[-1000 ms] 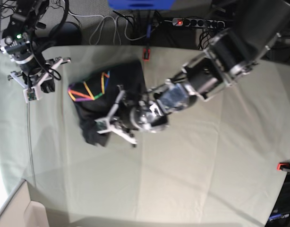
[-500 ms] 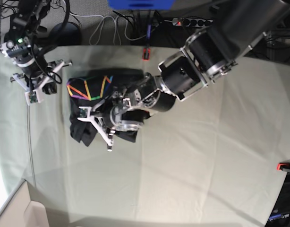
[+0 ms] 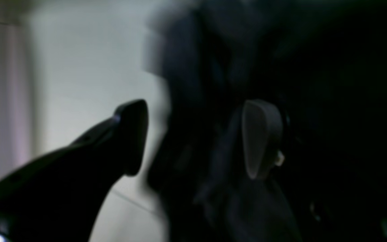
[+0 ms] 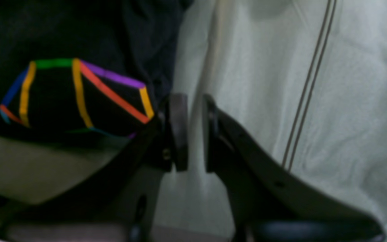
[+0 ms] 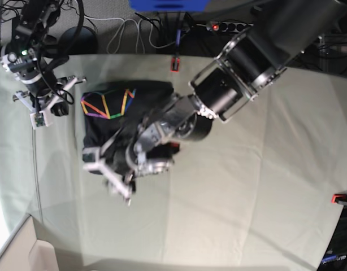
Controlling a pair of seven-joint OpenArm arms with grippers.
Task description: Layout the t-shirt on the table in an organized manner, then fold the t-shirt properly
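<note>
My left pincer (image 3: 193,137) gapes wide at the t-shirt's (image 5: 142,101) near edge, one finger (image 3: 260,137) on the cloth. My right pincer (image 4: 191,132) is nearly shut, empty, beside the crumpled shirt on the table (image 5: 247,197).

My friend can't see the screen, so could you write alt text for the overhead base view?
A bunched black t-shirt with a rainbow line print lies on a pale green table. The left end effector reaches over its near edge, while the right end effector hangs beside the shirt's other side.
</note>
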